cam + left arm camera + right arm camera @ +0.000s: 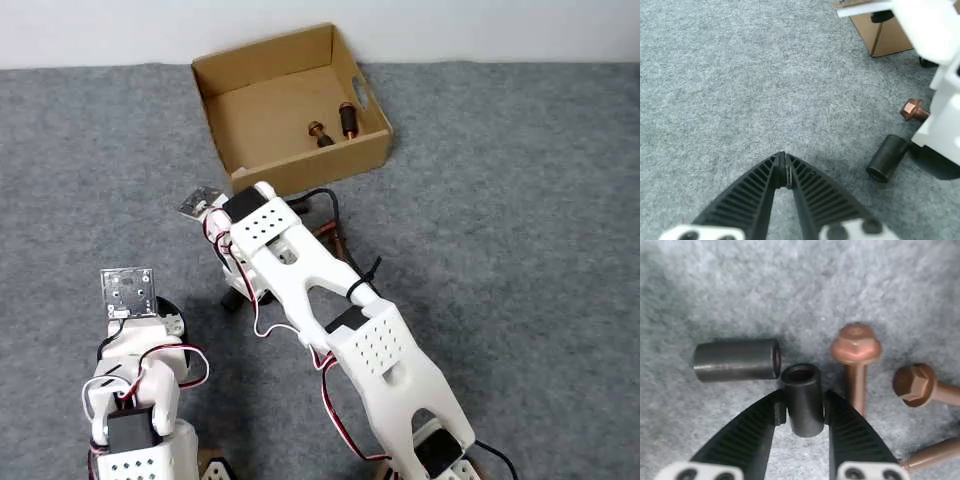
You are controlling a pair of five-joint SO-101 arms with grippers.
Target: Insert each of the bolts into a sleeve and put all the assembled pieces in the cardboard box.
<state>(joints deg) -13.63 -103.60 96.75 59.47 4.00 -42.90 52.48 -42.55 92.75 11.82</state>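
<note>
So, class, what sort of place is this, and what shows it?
Probably a robotics test bench: two white arms on a grey mat, a cardboard box, loose copper bolts and black sleeves.

Black sleeve (802,402) between jaws; second sleeve (736,360) beside; three copper bolts (856,355) near; two pieces (347,121) inside cardboard box (310,170).

Holds white left arm (135,385) folded near the worktop's front-left corner, black left end effector (784,172) pressed closed. Holds white right arm (320,280) stretched toward the far edge, black right end effector (804,410) partly open around a black metal sleeve (802,390).
</note>
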